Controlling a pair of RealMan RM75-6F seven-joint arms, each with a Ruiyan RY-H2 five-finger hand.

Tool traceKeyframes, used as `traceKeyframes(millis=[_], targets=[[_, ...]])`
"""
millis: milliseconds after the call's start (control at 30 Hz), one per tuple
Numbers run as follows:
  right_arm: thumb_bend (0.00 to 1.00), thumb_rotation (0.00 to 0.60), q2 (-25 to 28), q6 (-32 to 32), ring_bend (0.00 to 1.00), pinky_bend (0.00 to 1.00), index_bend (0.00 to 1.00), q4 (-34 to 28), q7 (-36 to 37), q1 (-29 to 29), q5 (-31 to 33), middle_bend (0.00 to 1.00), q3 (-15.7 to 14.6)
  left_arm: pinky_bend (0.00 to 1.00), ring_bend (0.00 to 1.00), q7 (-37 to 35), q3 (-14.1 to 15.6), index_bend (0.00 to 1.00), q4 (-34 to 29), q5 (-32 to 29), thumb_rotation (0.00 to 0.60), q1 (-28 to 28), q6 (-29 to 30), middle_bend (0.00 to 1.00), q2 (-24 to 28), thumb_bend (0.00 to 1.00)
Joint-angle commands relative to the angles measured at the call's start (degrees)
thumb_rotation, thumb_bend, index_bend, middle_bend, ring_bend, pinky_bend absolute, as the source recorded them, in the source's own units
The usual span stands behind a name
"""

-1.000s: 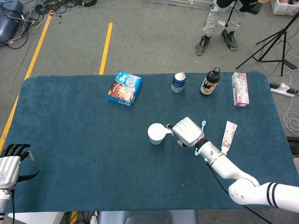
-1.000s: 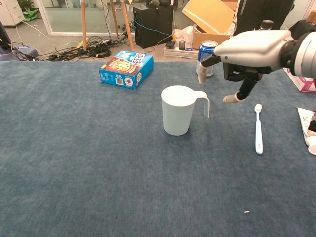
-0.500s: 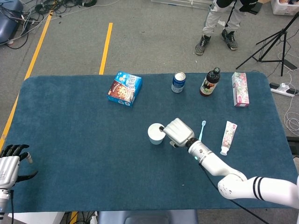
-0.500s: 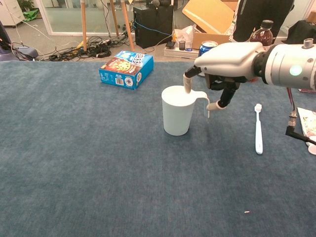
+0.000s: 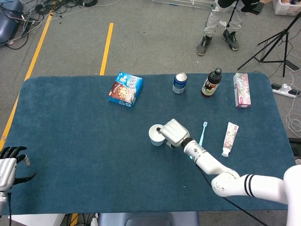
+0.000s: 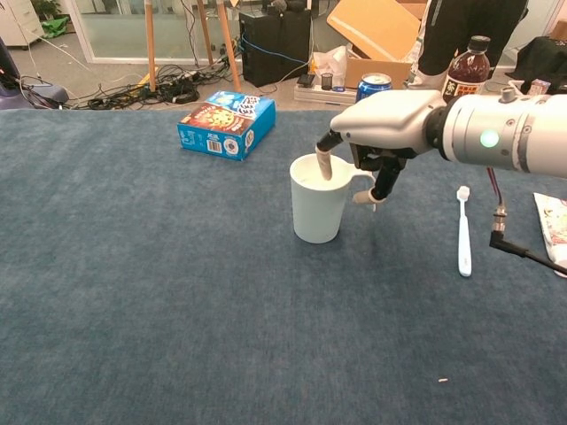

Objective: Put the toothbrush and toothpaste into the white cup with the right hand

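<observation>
Lab: floor cables [image 5: 56, 5], tripod [image 5: 275, 42], tape [image 5: 107, 49].

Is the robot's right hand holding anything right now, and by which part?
The right hand is at the white cup, one finger dipped inside the rim, others by the handle. A firm grip cannot be told. The left hand holds nothing.

my head view looks steeply down from above on the whole blue table [image 5: 70, 122] with the floor beyond its far edge. my chest view sits low near the front edge, looking slantwise down across the table [image 6: 133, 310] toward the room's clutter. the 2 views share the white cup [image 5: 156, 134] [image 6: 319, 209], toothbrush [image 5: 202, 133] [image 6: 462, 230] and right hand [image 5: 173, 133] [image 6: 381, 128].
</observation>
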Motion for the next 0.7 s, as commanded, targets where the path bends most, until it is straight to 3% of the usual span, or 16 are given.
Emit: traceKeyframes(millis=[33,700], targets=[[0.2,0.6,-0.29,0.01,1.0,1.0,0.4,0.21,0.19,0.26,0.08,0.99,-0.21,0.13,0.18,-0.17,0.01,0.58,0.08,0.15,0.6,0.02,0.07,0.25,0.03,0.0],[0.3,0.6,-2.99,0.82,1.0,1.0,0.51,3.17,0.53,1.91,0.61,1.0,-2.18,0.13,0.18,-0.99,0.16,0.58,-0.03,0.71,0.6,0.46,0.64,0.25,0.41,0.0]])
